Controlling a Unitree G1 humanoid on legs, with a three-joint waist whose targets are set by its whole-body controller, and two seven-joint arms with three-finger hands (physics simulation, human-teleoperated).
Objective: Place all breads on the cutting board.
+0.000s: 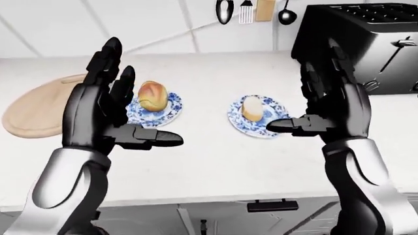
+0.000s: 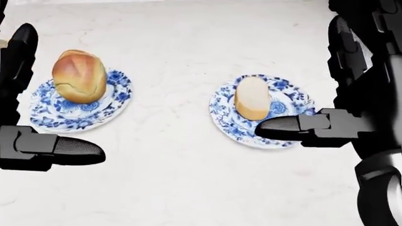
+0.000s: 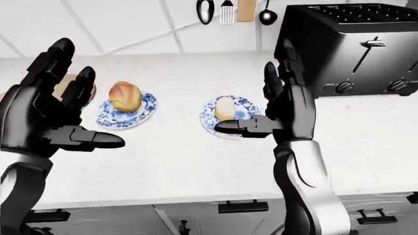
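Observation:
A round golden bread roll [image 1: 153, 95] sits on a blue-patterned plate [image 1: 171, 112] left of centre. A pale oblong bread [image 1: 253, 108] sits on a second blue plate [image 1: 243, 122] to its right. A round wooden cutting board [image 1: 39, 105] lies at the left of the counter, bare. My left hand [image 1: 121, 112] is open, raised just left of the roll. My right hand [image 1: 313, 105] is open, raised just right of the pale bread, its thumb over the plate's rim. Neither hand touches a bread.
A black toaster [image 3: 346, 46] stands at the top right of the counter, close behind my right hand. Utensils [image 1: 245, 11] hang on the tiled wall above. The counter's near edge and drawer handles [image 1: 273, 205] run along the bottom.

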